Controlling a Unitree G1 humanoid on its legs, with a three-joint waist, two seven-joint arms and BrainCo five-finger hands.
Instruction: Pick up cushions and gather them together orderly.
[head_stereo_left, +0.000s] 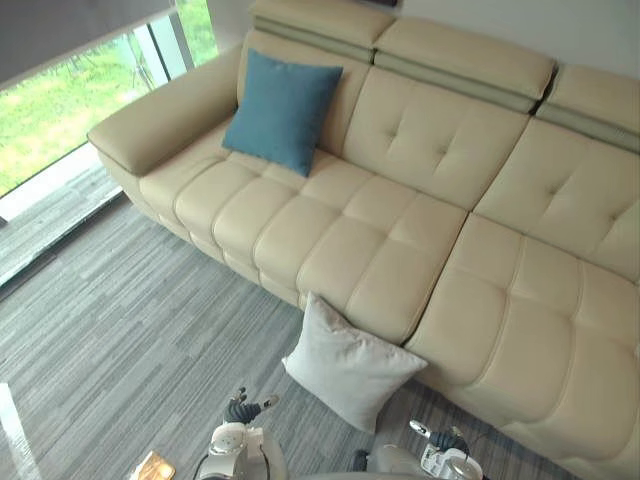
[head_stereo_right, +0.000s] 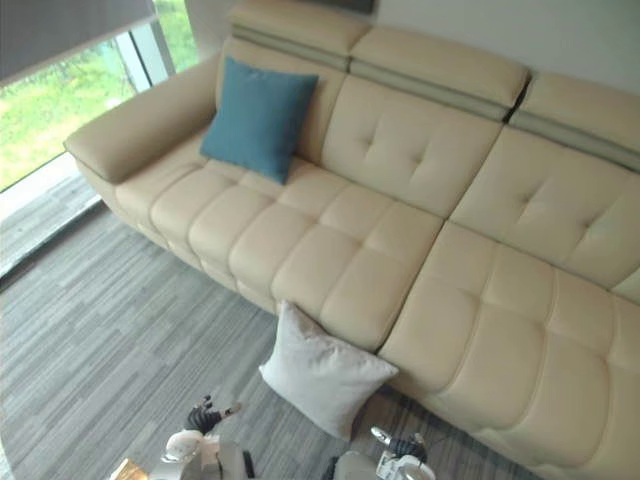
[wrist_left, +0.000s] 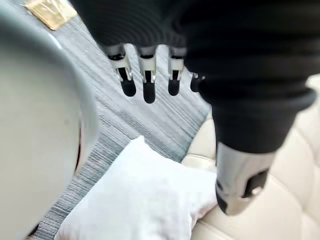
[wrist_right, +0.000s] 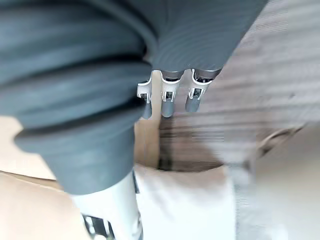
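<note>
The left hand (wrist_left: 147, 85) and right hand (wrist_right: 167, 102) are hanging nearest, fingers straight, holding nothing. Just beyond, the white cushion (head_stereo_left: 350, 365) is leaning against the sofa (head_stereo_left: 420, 140) on the floor (head_stereo_left: 120, 330). The blue cushion (head_stereo_left: 282, 108) is sitting far left. The approach seems underway. Next, both hands should be reaching for the white cushion.

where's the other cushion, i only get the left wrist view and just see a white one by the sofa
Observer: A blue cushion stands on the leftmost seat of the sofa, leaning on the backrest.
Operator: which way from the white one
Observer: To the robot's left and farther away; the white cushion leans on the sofa front near the seat seam.
Operator: right hand busy
Observer: No, the right hand is empty, fingers straight, just right of the white cushion.
</note>
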